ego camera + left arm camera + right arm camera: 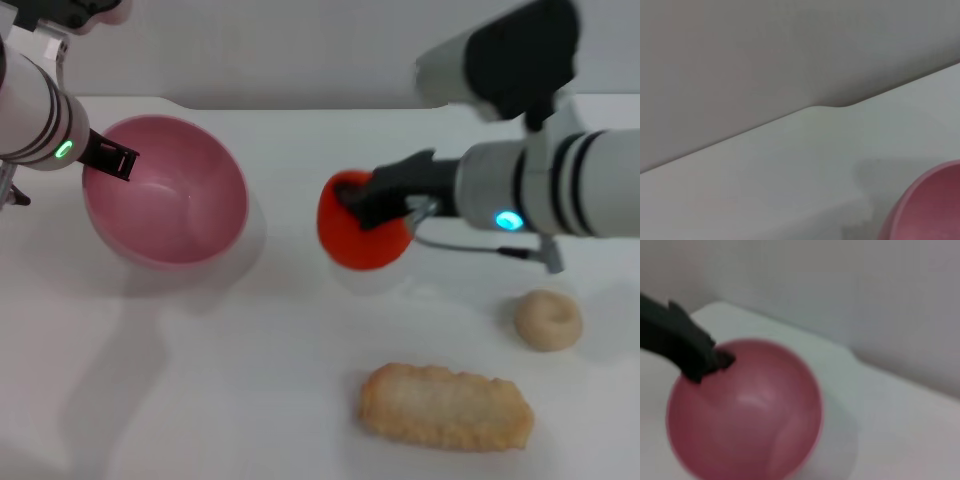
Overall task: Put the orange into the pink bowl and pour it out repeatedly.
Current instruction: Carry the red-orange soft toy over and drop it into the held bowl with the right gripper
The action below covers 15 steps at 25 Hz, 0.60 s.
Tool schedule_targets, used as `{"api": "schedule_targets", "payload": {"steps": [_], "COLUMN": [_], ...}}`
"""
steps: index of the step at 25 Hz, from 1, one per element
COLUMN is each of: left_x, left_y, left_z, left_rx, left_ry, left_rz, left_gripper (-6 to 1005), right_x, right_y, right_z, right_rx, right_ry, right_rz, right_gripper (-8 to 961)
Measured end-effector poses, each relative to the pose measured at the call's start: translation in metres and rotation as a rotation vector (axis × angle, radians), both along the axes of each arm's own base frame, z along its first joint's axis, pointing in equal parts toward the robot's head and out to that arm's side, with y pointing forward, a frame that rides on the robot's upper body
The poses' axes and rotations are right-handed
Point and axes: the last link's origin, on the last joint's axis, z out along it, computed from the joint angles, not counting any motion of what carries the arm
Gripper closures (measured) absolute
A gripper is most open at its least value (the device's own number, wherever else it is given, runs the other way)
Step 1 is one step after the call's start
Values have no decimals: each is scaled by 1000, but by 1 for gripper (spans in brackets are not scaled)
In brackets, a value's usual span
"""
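The pink bowl [166, 192] is at the left of the table, tipped with its opening facing up and toward me, empty inside. My left gripper [105, 157] is shut on its left rim. The orange [358, 228] is held above the table's middle, right of the bowl, with my right gripper [365, 205] shut on it from the right. The bowl also fills the right wrist view [745, 410], with the left gripper's dark fingers [687, 347] on its rim. A piece of the bowl's rim shows in the left wrist view [930, 210].
A beige round bun [547, 320] lies at the right. A long breaded piece [445, 407] lies at the front centre. The white table [250, 350] ends at a grey wall behind.
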Motion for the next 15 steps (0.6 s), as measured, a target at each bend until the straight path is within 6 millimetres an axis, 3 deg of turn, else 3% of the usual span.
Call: {"api": "schedule_targets", "payload": {"steps": [7, 8, 11, 15], "left_x": [3, 10, 19, 32], "left_y": [0, -2, -5, -8], "left_z": [-6, -16, -26, -41], "left_rx": [-17, -46, -82, -130], "left_ry": [-3, -13, -33, -63], "left_rz": [-11, -30, -52, -92], "left_gripper": [956, 956, 956, 957], "right_x": [-33, -38, -51, -58], "right_y": [-6, -6, -6, -6], "right_z": [46, 49, 53, 44], "right_rx": [135, 146, 165, 151], "right_ry": [19, 23, 35, 44], "right_rz": [112, 128, 175, 204], "right_gripper": [892, 895, 903, 902]}}
